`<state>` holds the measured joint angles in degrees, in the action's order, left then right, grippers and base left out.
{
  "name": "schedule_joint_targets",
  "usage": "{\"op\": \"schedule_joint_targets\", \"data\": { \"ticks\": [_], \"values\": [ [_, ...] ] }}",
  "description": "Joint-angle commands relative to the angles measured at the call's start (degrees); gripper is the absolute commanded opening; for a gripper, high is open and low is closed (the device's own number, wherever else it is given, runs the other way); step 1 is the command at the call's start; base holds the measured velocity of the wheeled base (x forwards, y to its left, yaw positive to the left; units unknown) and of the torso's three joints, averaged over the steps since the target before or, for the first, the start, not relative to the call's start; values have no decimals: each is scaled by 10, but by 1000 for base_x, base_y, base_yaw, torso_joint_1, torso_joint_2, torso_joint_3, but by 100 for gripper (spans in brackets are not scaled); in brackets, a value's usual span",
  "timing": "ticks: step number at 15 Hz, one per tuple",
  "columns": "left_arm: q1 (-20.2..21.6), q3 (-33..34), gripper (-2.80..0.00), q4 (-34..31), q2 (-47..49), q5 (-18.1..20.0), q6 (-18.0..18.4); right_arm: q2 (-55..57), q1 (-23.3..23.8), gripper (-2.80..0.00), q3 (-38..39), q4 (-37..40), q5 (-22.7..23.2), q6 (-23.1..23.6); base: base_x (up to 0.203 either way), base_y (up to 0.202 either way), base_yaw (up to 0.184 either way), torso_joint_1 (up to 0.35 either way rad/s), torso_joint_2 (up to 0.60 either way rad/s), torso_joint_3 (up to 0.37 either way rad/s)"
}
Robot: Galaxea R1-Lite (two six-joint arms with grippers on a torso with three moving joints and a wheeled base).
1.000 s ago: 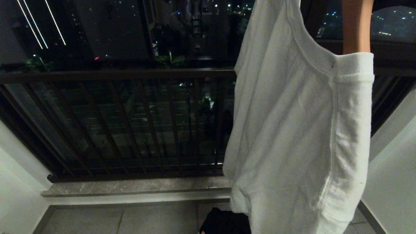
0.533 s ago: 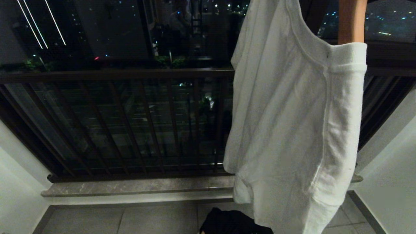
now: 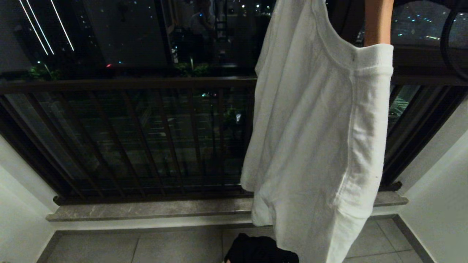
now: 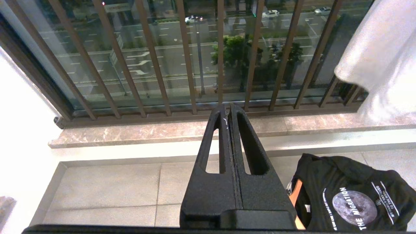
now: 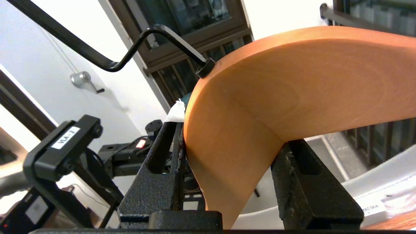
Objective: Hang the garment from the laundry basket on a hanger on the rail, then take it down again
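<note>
Item: white garment (image 3: pixel 321 146) draped on wooden hanger (image 5: pixel 292 91), clamped at its bend by R pincer (image 5: pixel 227 152); hook (image 5: pixel 136 42) points up/away; L pincer (image 4: pixel 229 130) closed, idle, empty.

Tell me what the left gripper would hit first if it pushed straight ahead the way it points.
Probably the stone sill below the railing bars; the shut left gripper aims there, though depth is unclear.

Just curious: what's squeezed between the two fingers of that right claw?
A wooden hanger, clamped at its bend, as the right wrist view shows. The white garment hangs from it in the head view.
</note>
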<state>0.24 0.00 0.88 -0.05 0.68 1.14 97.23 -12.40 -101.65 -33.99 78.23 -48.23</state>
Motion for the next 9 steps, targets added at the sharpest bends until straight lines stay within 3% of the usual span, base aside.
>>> {"op": "schedule_joint_targets", "data": {
  "ticks": [1,9],
  "values": [
    [1,1,-280,1,0,0,0,6,0,-280,6,-3,4,-2,0,0,0,0,0,0],
    [1,1,-280,0,0,0,0,10,0,-280,28,-2,3,-8,0,0,0,0,0,0]
  ]
}}
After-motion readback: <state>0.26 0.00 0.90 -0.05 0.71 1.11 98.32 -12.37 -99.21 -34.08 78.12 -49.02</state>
